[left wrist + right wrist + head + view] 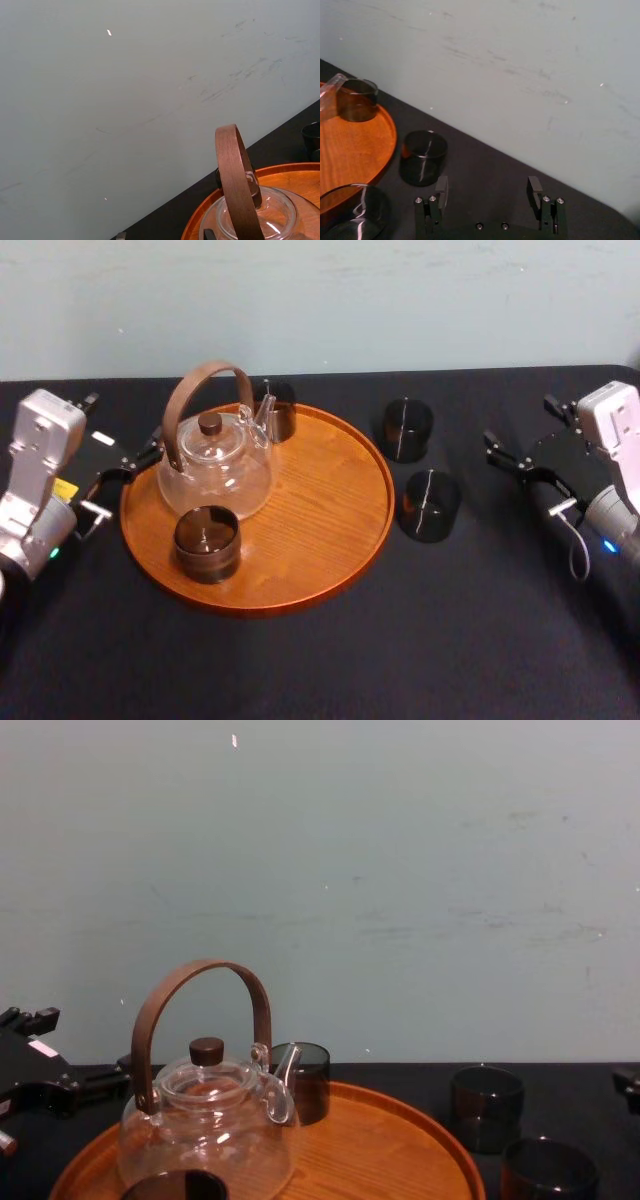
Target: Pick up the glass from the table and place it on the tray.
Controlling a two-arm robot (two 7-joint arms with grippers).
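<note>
Spread wide and empty, the right gripper's jaws hang above the table, to the right of the tray. The left gripper, also parted and empty, sits just beside the tray's left rim. Nearest on the tray is one dark glass, then the teapot, with a second dark glass behind its spout. Two more stand on the table right of the tray: the nearer glass close to the rim and the farther glass beyond it. Nothing is grasped, so I judge this the reach. Next, the right gripper should swing left, straddle the nearer glass and close gently. A yellow sticker on the left arm is too small to read, and I see no other writing.
</note>
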